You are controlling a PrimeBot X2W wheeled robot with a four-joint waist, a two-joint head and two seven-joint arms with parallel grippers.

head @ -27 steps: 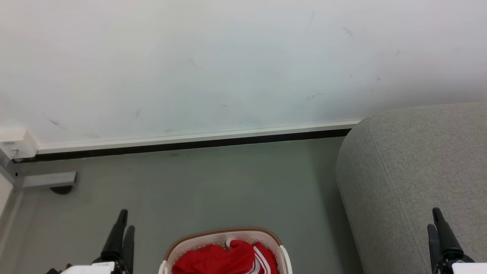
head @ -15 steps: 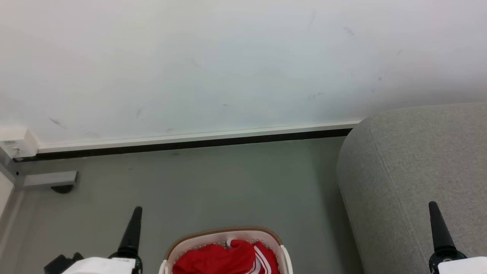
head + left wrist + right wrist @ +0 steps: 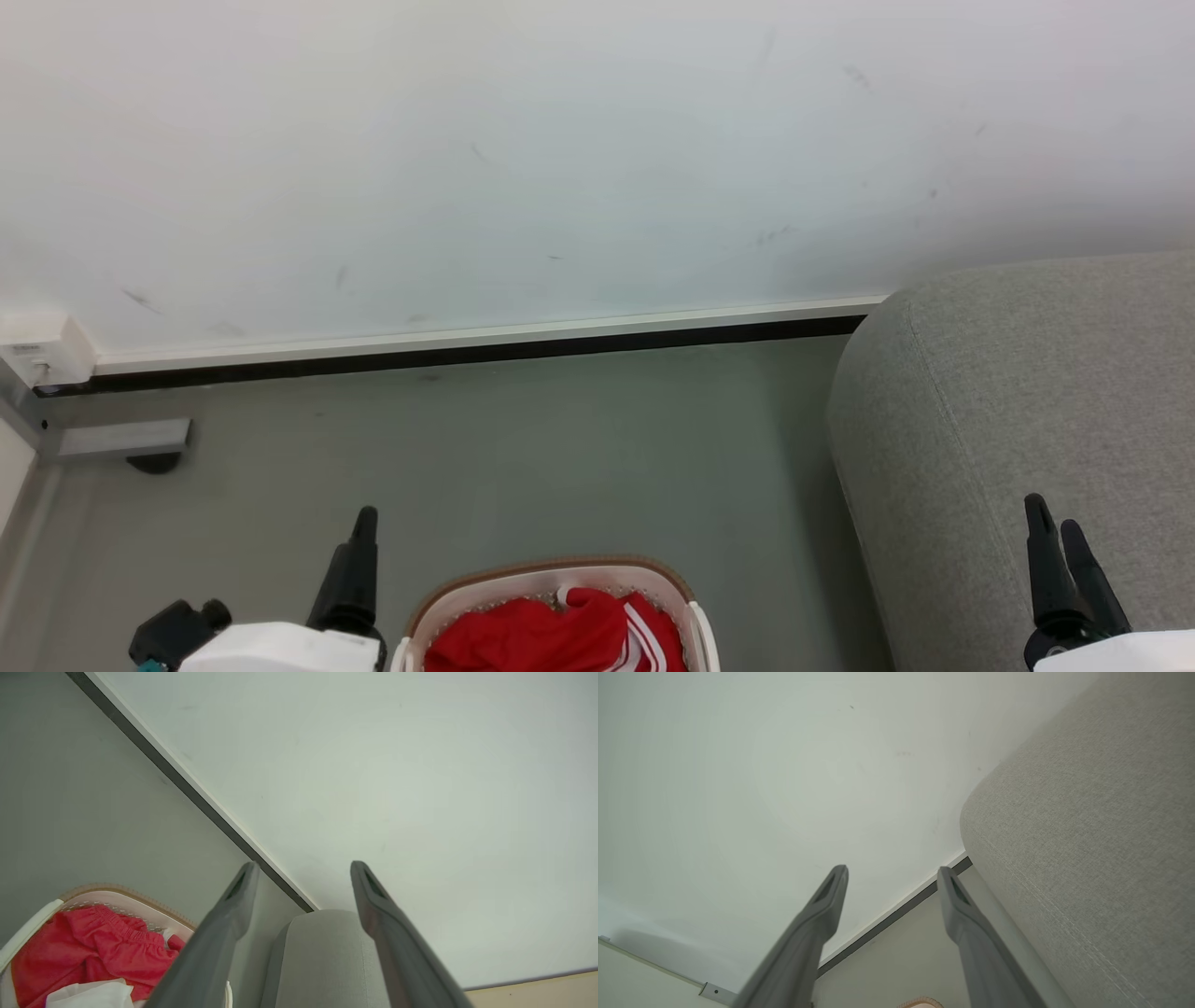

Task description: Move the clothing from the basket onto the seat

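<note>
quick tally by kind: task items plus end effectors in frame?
clothing heap: 1 (red; separate pieces cannot be told apart)
basket: 1
seat: 1
end effectors: 2, left end effector and right end effector, both open
Total: 5

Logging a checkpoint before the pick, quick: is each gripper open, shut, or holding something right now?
Left gripper: open, holding nothing.
Right gripper: open, holding nothing.
</note>
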